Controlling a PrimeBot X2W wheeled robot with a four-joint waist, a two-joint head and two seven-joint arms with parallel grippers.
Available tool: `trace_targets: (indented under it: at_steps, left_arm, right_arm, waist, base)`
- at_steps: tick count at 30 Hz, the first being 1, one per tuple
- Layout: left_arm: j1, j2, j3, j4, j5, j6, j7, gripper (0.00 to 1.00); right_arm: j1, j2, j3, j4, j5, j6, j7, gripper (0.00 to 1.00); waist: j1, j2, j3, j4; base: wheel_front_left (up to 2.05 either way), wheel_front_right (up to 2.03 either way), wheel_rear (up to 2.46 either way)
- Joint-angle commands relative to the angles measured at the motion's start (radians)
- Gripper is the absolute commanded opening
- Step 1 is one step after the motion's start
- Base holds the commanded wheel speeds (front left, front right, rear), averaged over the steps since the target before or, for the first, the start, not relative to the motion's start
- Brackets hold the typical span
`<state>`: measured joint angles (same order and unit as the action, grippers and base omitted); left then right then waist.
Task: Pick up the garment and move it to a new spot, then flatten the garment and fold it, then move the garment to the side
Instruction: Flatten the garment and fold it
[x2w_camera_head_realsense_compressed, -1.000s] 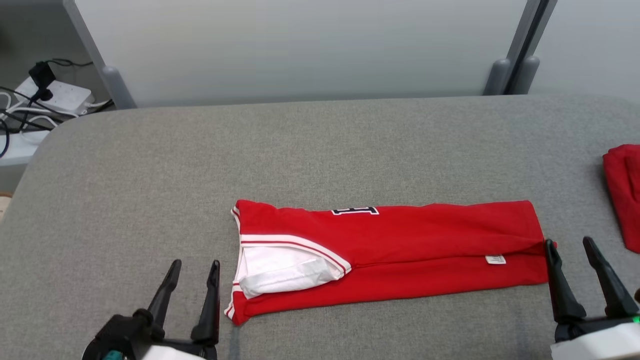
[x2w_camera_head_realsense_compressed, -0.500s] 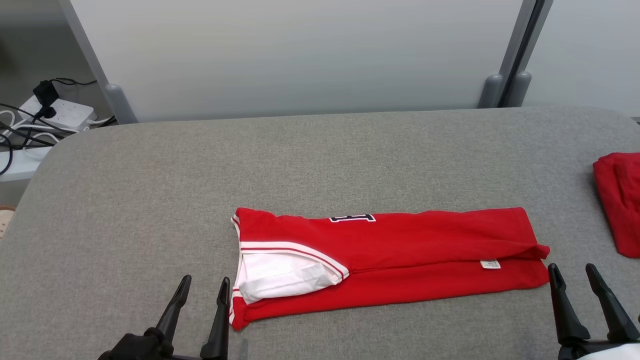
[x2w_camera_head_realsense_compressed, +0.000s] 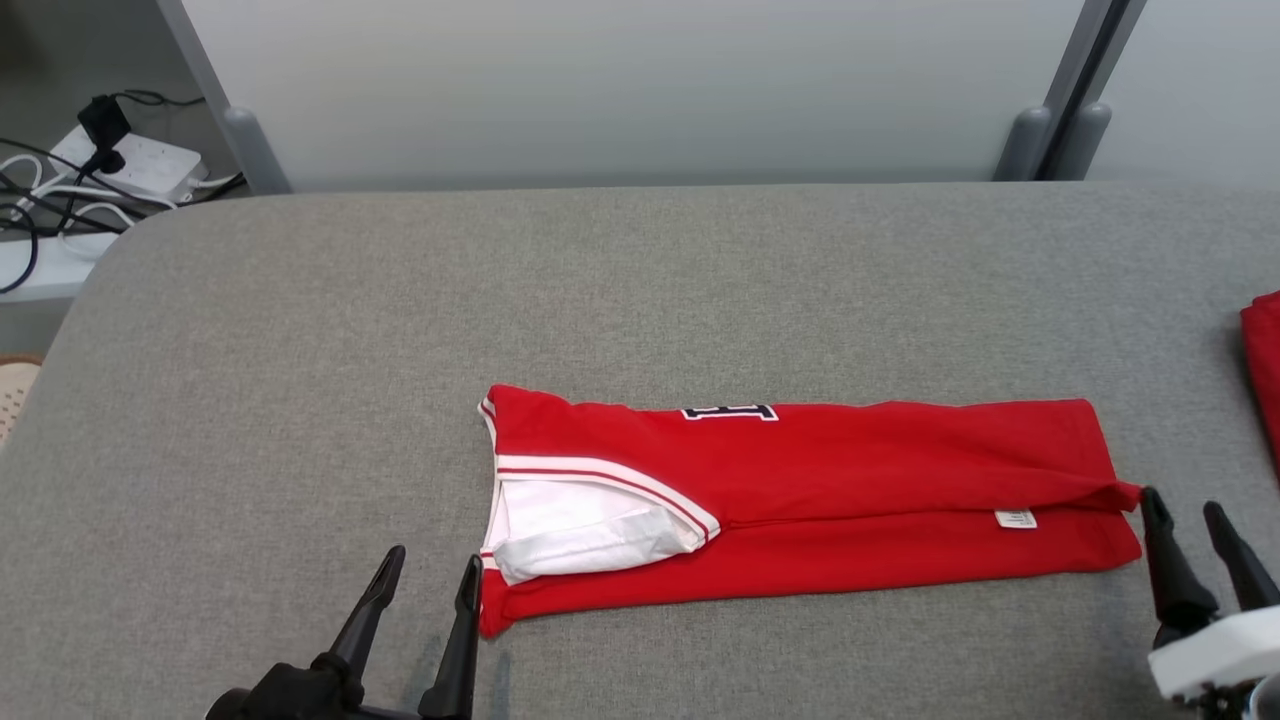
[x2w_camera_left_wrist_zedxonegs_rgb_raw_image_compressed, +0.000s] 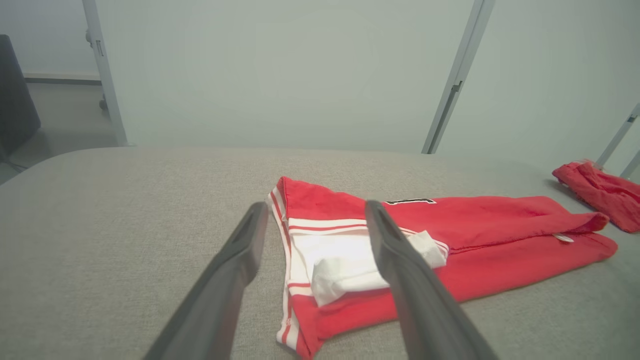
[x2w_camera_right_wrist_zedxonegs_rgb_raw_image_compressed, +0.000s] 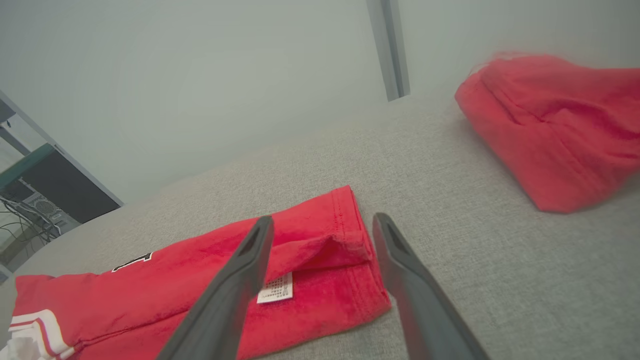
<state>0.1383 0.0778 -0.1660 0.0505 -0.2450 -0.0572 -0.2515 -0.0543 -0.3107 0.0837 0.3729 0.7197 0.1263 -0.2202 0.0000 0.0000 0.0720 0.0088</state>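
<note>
The garment (x2w_camera_head_realsense_compressed: 820, 500) is a red jersey with white trim, folded into a long strip across the grey table (x2w_camera_head_realsense_compressed: 600, 290); its white inside and collar face left. In the left wrist view the garment (x2w_camera_left_wrist_zedxonegs_rgb_raw_image_compressed: 500, 235) lies just beyond the fingers, and in the right wrist view its hem end with a white label (x2w_camera_right_wrist_zedxonegs_rgb_raw_image_compressed: 320, 260) sits between them. My left gripper (x2w_camera_head_realsense_compressed: 428, 575) stands open at the garment's near left corner. My right gripper (x2w_camera_head_realsense_compressed: 1185, 507) stands open at the right end, its left fingertip close to the folded hem. Neither holds anything.
A second red cloth (x2w_camera_head_realsense_compressed: 1265, 360) lies at the table's right edge, also seen as a red cloth (x2w_camera_right_wrist_zedxonegs_rgb_raw_image_compressed: 550, 125) in the right wrist view. A power strip with cables (x2w_camera_head_realsense_compressed: 120, 165) sits off the table's far left corner. Grey partition panels (x2w_camera_head_realsense_compressed: 620, 90) stand behind the table.
The head camera has shifted, so the whole scene sits differently. Both grippers stay open at the garment's two ends; the right fingers now sit a little nearer the hem than half a second ago.
</note>
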Motion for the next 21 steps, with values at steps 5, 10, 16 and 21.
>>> trace_targets:
  at_steps: [5, 10, 16, 21]
  left_arm:
    - [-0.070, -0.010, 0.028, -0.015, 0.027, -0.022, -0.010, 1.00]
    - [-0.090, -0.015, 0.026, -0.020, 0.036, -0.031, -0.010, 1.00]
    - [-0.108, -0.019, 0.021, -0.019, 0.044, -0.040, -0.010, 1.00]
    - [-0.118, -0.021, 0.025, -0.022, 0.047, -0.042, -0.010, 1.00]
  right_arm:
    - [-0.129, -0.062, 0.042, 0.103, 0.110, 0.004, 0.040, 1.00]
    - [-0.203, -0.075, 0.069, 0.199, 0.183, 0.004, 0.085, 1.00]
    - [-0.267, -0.082, 0.113, 0.291, 0.262, 0.004, 0.148, 1.00]
    - [-0.282, -0.094, 0.140, 0.341, 0.279, 0.004, 0.178, 1.00]
  waist:
    - [0.0000, 0.0000, 0.044, 0.020]
    - [0.0000, 0.0000, 0.075, 0.035]
    - [0.0000, 0.0000, 0.100, 0.052]
    - [0.0000, 0.0000, 0.110, 0.060]
  base:
    - [0.00, 0.00, 0.00]
    - [0.00, 0.00, 0.00]
    - [0.00, 0.00, 0.00]
    - [0.00, 0.00, 0.00]
